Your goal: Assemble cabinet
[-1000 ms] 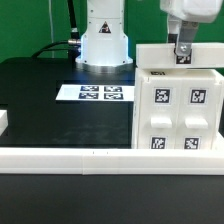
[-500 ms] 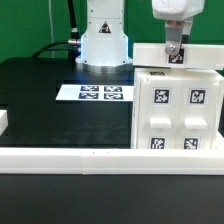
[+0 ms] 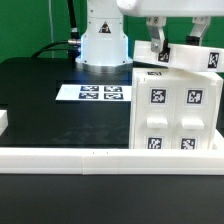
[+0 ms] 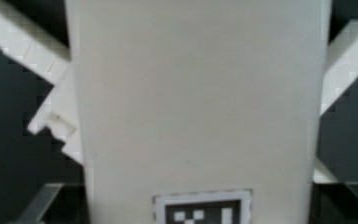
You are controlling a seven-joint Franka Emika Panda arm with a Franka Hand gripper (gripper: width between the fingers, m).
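The cabinet (image 3: 178, 110) is a white boxy body at the exterior view's right, with several square tags on its front face. My gripper (image 3: 175, 42) is above it, shut on a white tagged panel (image 3: 188, 57) that hangs tilted just over the cabinet's top edge. In the wrist view the panel (image 4: 194, 90) fills the middle, with a tag at its near end, and my dark fingers (image 4: 44, 203) stand at either side of it. White cabinet parts show behind the panel. Whether the panel touches the cabinet cannot be told.
A long low white rail (image 3: 90, 156) runs along the table's front. The marker board (image 3: 100, 93) lies at the middle back, in front of the robot base (image 3: 104, 40). A small white block (image 3: 3, 122) sits at the exterior view's left edge.
My gripper has turned. The panel, earlier level behind the cabinet's top, is now tilted and its tagged face shows.
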